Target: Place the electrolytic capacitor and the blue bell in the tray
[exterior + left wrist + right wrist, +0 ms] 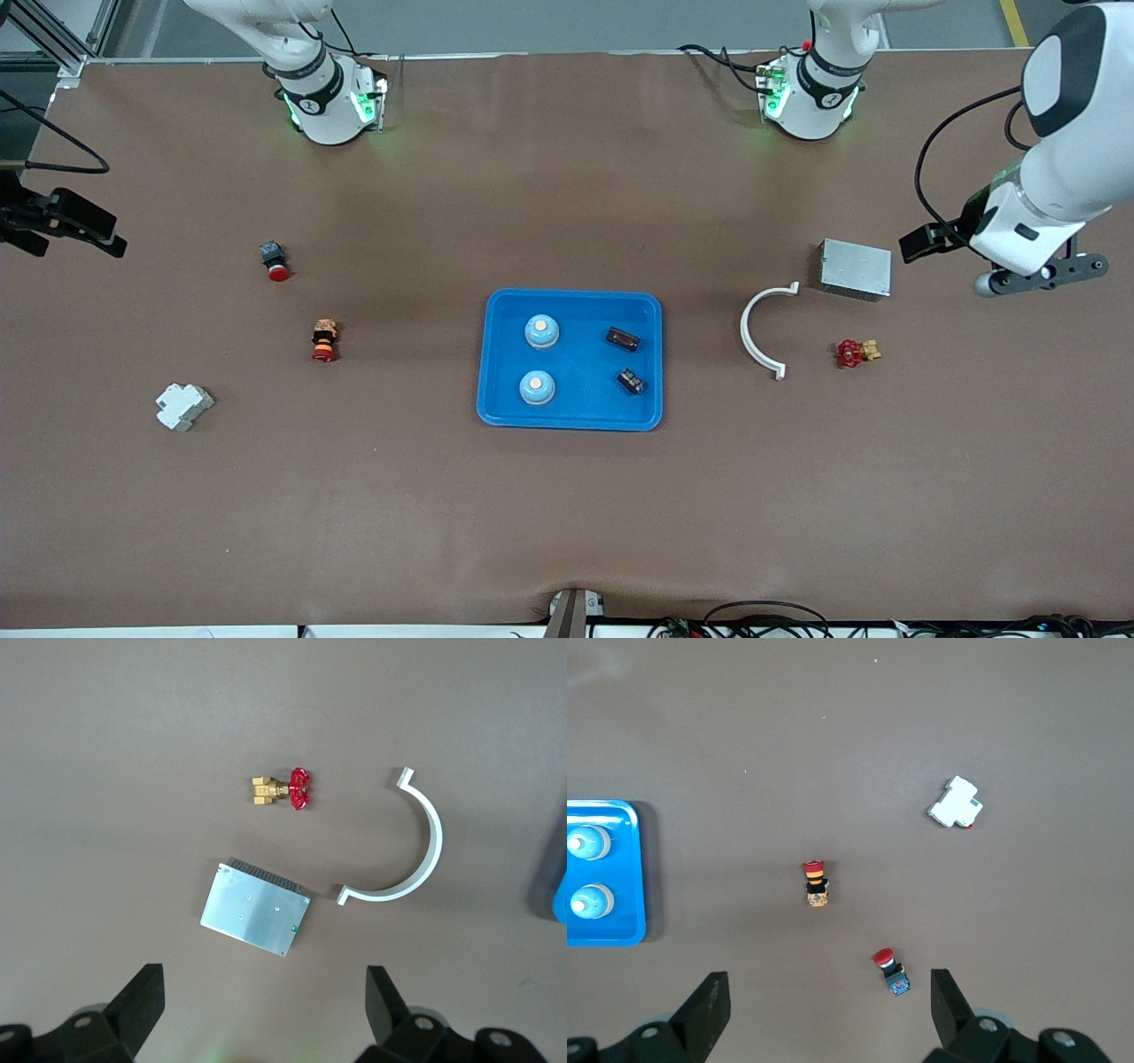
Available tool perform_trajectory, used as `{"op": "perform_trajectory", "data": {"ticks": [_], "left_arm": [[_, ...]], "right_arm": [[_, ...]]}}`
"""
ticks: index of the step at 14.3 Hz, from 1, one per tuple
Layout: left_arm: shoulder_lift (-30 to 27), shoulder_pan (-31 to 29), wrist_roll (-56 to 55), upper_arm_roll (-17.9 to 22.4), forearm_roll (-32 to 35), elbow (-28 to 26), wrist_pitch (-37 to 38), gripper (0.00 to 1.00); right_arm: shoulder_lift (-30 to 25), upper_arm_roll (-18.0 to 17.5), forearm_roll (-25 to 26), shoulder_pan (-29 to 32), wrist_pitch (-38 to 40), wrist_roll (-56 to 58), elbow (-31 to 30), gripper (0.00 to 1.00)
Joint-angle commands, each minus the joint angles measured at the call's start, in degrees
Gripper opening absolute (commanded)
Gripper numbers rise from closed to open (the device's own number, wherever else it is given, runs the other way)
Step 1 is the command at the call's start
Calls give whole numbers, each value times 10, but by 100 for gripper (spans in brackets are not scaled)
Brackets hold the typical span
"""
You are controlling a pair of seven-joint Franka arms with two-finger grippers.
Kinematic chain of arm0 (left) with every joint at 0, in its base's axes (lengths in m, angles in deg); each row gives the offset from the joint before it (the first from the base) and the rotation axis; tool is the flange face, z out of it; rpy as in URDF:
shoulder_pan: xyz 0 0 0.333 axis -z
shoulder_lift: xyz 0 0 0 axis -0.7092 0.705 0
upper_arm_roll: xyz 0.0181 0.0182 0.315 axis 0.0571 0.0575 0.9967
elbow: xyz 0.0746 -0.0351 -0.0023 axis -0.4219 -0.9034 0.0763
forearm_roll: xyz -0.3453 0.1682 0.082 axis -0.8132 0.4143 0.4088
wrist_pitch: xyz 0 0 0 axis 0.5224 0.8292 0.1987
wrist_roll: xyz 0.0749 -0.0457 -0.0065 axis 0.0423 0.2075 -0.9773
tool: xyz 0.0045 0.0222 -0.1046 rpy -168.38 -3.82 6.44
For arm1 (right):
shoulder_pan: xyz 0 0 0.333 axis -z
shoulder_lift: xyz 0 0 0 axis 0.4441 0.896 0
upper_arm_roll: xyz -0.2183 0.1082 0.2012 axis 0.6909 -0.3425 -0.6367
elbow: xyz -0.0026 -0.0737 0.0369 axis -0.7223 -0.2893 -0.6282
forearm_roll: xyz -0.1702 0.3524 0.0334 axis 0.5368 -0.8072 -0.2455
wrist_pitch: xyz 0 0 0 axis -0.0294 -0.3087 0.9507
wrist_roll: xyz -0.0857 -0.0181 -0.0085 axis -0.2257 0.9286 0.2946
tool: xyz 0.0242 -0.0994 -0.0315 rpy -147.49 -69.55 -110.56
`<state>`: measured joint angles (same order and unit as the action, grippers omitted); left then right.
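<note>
The blue tray (574,424) lies mid-table. In it rest two blue bells (541,331) (537,387) toward the right arm's end and two dark electrolytic capacitors (623,338) (631,381) toward the left arm's end. My left gripper (921,241) (266,979) hangs open and holds nothing, over the table by a metal box. My right gripper (89,232) (830,983) hangs open and holds nothing, over the table at the right arm's end. The right wrist view shows the tray's rim (636,868) with both bells (586,842) (592,902).
A metal box (855,268), a white curved bracket (762,330) and a red-handled brass valve (856,353) lie toward the left arm's end. Two red-capped push buttons (275,260) (325,340) and a white breaker (183,406) lie toward the right arm's end.
</note>
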<state>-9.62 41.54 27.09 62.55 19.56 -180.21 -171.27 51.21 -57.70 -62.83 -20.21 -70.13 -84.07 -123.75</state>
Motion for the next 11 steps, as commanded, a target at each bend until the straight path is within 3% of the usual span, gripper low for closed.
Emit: {"op": "perform_trajectory", "data": {"ticks": [1, 6, 9, 11], "left_arm": [[-81, -12, 58, -3, -12, -104, -59, 100], [-94, -21, 72, 1, -30, -93, -60, 100], [-69, -19, 71, 1, -30, -7, -28, 100], [-25, -17, 71, 0, -31, 96, 34, 100]], "right_arm": [[-12, -2, -13, 6, 0, -7, -11, 100], [-9, -2, -13, 6, -4, -6, -13, 100], [-8, -2, -13, 6, -5, -6, -13, 100], [-8, -1, -13, 6, -6, -6, -13, 100]]}}
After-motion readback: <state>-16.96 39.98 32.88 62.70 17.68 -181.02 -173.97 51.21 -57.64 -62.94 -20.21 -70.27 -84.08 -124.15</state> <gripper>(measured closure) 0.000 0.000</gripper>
